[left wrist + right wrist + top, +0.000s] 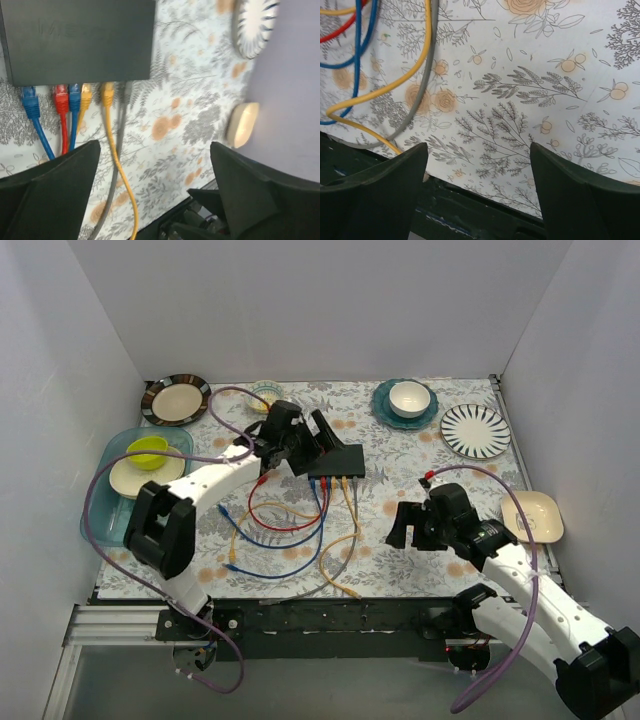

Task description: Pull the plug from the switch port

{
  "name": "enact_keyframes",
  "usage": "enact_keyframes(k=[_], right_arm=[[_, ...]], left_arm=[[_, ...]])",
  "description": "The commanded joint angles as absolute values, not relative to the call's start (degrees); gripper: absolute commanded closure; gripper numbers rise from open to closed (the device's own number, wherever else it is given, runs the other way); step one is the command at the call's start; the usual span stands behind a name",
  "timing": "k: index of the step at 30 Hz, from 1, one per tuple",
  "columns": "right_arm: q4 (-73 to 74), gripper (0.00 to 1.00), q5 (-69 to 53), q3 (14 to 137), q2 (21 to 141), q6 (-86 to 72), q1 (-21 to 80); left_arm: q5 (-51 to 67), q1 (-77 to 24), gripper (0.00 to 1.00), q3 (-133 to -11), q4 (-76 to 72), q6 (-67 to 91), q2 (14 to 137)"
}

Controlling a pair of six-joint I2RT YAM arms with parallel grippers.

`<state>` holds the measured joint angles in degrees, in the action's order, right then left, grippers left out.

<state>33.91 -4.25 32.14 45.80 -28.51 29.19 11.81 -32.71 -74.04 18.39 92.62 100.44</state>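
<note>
Switch (80,40) sockets hold six plugs (75,97): blue, red, blue, yellow, yellow, grey, clearest from the left wrist. Left end effector (155,147) and right end effector (477,147) spread apart.

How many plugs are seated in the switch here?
6, along the switch edge, left to right in the left wrist view: blue plug, red plug, second blue plug, yellow plug, second yellow plug, gray plug. That edge shows whole; none seems hidden.

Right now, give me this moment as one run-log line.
left gripper: open, well above switch | plugs: six seated, none gripped | right gripper: open, empty, over tablecloth
</note>
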Motion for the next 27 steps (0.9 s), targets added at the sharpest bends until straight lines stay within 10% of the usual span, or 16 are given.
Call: enact_keyframes(k=[1, 13, 27], right_arm=[[25.6, 0.15, -5.4, 30.2, 45.5, -34.8, 29.4], [1.8, 0.37, -5.3, 39.2, 69.2, -35.7, 27.7], [-34.3, 0.43, -23.9, 34.3, 88.8, -50.5, 17.1]], left_arm=[[7.6, -28.4, 0.02, -68.6, 12.3, 97.9, 93.9], [16.1, -24.7, 0.12, -81.5, 6.9, 89.7, 109.6], [30.8, -23.0, 0.6, -79.8, -4.7, 91.9, 116.4]])
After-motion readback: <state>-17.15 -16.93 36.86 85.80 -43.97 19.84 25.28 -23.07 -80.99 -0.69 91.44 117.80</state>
